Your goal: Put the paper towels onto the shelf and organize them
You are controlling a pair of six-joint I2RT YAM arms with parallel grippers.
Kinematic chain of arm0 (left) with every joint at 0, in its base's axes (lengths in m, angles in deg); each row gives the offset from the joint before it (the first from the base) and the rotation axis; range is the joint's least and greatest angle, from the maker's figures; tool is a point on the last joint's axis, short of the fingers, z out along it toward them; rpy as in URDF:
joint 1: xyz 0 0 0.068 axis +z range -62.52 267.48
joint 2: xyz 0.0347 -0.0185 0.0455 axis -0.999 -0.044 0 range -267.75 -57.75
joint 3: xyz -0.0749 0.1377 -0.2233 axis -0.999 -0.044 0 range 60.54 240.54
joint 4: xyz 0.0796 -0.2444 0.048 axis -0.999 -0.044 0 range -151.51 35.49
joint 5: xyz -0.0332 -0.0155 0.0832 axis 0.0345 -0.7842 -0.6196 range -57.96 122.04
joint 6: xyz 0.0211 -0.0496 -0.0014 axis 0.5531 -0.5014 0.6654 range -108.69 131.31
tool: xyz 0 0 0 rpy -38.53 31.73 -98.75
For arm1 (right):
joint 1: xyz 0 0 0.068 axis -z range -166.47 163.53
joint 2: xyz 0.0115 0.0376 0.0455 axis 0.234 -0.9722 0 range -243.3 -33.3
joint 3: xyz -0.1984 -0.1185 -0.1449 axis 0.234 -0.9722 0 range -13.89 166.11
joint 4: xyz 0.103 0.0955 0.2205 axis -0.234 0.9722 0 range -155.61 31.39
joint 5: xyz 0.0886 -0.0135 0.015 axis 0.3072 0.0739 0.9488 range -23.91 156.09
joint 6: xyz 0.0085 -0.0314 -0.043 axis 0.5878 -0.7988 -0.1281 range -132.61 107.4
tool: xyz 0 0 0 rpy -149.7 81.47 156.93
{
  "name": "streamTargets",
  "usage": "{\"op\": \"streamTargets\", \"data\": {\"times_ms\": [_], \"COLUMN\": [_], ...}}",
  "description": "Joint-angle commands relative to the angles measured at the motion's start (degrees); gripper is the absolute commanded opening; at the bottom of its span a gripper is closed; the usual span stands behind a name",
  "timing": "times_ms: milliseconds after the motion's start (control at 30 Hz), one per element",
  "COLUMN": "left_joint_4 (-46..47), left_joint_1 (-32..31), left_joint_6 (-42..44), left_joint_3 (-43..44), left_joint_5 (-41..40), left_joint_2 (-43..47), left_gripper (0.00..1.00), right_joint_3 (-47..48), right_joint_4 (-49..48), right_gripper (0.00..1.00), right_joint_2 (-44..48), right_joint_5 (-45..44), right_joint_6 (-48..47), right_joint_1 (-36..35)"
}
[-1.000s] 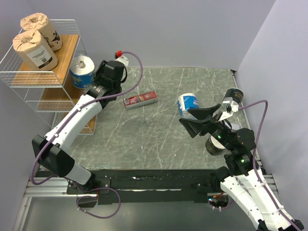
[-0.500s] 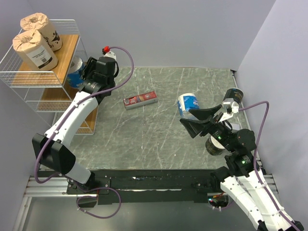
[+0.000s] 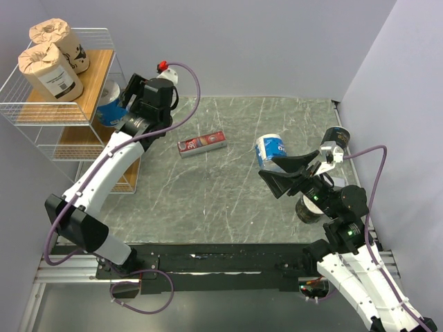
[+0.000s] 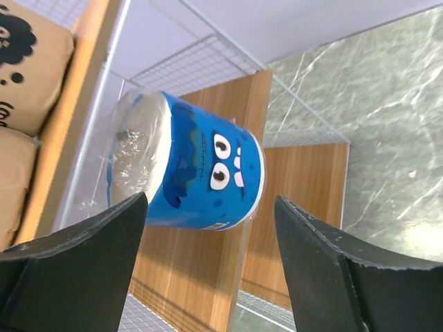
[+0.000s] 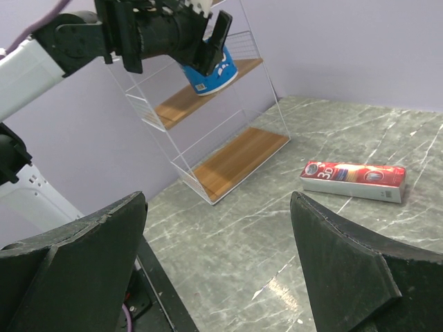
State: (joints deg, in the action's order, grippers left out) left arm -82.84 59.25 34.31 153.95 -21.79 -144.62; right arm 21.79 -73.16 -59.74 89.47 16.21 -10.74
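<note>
At the far left, the tiered white wire shelf with light wooden boards [image 3: 99, 72] carries two kraft-brown paper-wrapped rolls with black print [image 3: 50, 71] on its top board, unmoved since a second ago. What has changed is just below. The glossy blue-and-white wrapped roll with a cartoon face [image 4: 197, 169], held outside the rack a second ago, now stands upright on the middle wooden board, inside the wire frame, with its hollow end turned toward the kraft rolls. The left gripper [image 4: 209, 204] has spread its matte black fingers [image 4: 83, 256]. They now stand either side of the roll with daylight showing at the right finger, so nothing is gripped. Further right, a flat red rectangular carton [image 3: 201, 143] lies on the grey, veined, marble-look table [image 3: 228, 200], as before. A second blue-and-white roll [image 3: 270, 149] lies on its side beyond it. The right gripper [image 5: 217, 197] has not shifted: it hangs near that roll, jaws wide apart and empty. Two dark cylindrical rolls [image 3: 337, 137] sit near the right wall, the nearer one partly hidden by the arm.
</note>
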Motion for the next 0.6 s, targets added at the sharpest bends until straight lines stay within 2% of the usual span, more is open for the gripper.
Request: {"op": "streamTargets", "data": {"times_ms": [0, 167, 267, 300, 400, 567], "left_joint_4": [-0.31, -3.12, -3.39, -2.87, -1.98, -2.95], "left_joint_1": [-1.65, -2.36, -2.27, -2.1, -1.13, 2.03], "left_joint_6": [-0.85, -1.73, -1.39, -0.69, 0.64, 0.63], "left_joint_3": [3.53, 3.54, 0.47, -1.54, -3.4, -1.39], "left_joint_5": [0.39, 2.58, 2.41, 1.71, -1.27, -4.18], "left_joint_2": [2.14, 2.14, 2.58, 2.67, 1.19, -2.33], "left_gripper": [0.8, 0.75, 0.65, 0.56, 0.43, 0.34], "right_joint_3": [2.64, 2.64, 2.46, 2.29, 2.11, 3.08], "right_joint_4": [-0.62, -0.36, -0.36, -0.36, -0.18, 1.92], "right_gripper": [0.91, 0.91, 0.91, 0.91, 0.91, 0.91], "right_joint_2": [0.33, 0.68, 0.86, 0.95, 1.21, 1.82], "right_joint_5": [-0.26, -0.52, -0.7, -0.7, -0.79, -1.93], "right_joint_6": [-0.78, -0.78, -0.61, -0.52, -0.78, -2.45], "right_joint_1": [0.1, 0.1, 0.02, 0.01, 0.01, 0.1]}}
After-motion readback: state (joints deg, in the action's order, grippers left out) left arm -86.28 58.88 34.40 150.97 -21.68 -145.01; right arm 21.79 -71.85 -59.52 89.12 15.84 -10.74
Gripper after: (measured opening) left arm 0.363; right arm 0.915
